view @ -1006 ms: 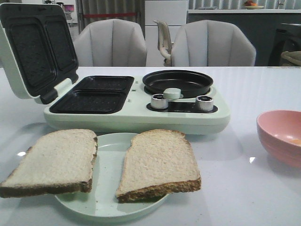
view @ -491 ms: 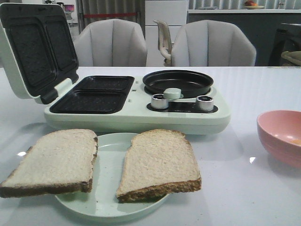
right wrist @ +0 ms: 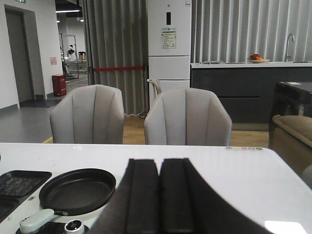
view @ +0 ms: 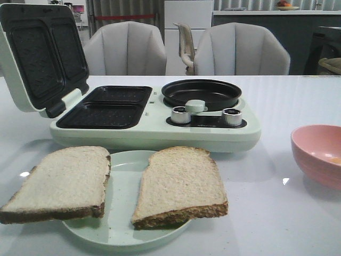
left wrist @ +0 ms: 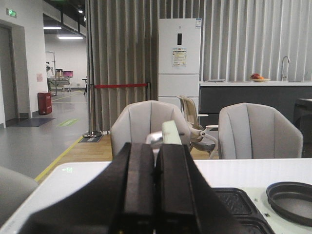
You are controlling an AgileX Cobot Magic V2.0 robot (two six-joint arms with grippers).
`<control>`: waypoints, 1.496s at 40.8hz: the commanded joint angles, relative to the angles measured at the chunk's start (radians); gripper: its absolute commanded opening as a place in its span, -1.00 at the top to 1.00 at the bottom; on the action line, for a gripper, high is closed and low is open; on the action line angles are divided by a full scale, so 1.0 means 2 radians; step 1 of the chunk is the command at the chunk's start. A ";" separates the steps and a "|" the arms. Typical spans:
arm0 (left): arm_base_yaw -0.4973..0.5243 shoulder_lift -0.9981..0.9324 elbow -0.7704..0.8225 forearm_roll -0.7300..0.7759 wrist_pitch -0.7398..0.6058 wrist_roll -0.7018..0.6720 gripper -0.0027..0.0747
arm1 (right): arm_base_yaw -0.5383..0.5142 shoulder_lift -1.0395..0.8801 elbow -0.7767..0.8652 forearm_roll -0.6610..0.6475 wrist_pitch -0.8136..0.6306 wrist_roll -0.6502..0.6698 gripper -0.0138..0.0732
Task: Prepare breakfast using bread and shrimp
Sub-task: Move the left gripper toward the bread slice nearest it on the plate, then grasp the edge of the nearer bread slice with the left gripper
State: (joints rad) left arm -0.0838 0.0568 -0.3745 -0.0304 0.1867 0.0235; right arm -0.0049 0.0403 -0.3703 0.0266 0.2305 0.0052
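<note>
Front view: 2 slices of bread [view: 178, 184] lie on a plate [view: 123, 184] at the table's near edge, before an open grill [view: 106, 106] with its pan [view: 201, 92]. The shrimp appears to sit in the pink bowl [view: 318, 154] at the right edge. Left gripper [left wrist: 155, 195] and right gripper [right wrist: 160, 197] hang closed and empty. Nothing begun; next likely calls for opening over a slice.

A white table [view: 277, 213] carries a breakfast maker [view: 154, 120], plate [view: 122, 186] and pink bowl [view: 318, 154].
</note>
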 commanded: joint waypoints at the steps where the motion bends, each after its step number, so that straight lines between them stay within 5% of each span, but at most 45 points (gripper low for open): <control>1: -0.003 0.047 -0.079 0.015 0.027 -0.001 0.67 | -0.002 0.051 -0.061 -0.009 0.001 -0.003 0.58; 8: -0.003 0.117 -0.165 0.015 0.127 -0.001 0.67 | -0.002 0.125 -0.114 -0.009 0.065 -0.003 0.58; 23: -0.003 0.198 -0.166 -0.001 0.234 -0.001 0.67 | -0.002 0.242 -0.113 -0.009 0.131 -0.003 0.58; 39: -0.003 0.220 -0.164 -0.002 0.240 -0.001 0.66 | -0.002 0.329 -0.113 -0.008 0.147 -0.003 0.52; 43: -0.003 0.220 -0.161 -0.002 0.240 -0.001 0.44 | -0.002 0.337 -0.113 -0.008 0.147 -0.003 0.26; 51: -0.003 0.220 -0.141 -0.002 0.238 -0.001 -0.44 | -0.002 0.337 -0.113 -0.008 0.144 -0.003 -0.52; 61: -0.003 0.221 -0.131 -0.002 0.223 -0.001 -0.49 | -0.002 0.337 -0.113 -0.008 0.143 -0.003 -0.63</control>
State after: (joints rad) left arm -0.0838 0.4863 -0.6089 -0.0282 0.7287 0.0235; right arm -0.0049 0.7111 -0.5665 0.0176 0.5863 0.0052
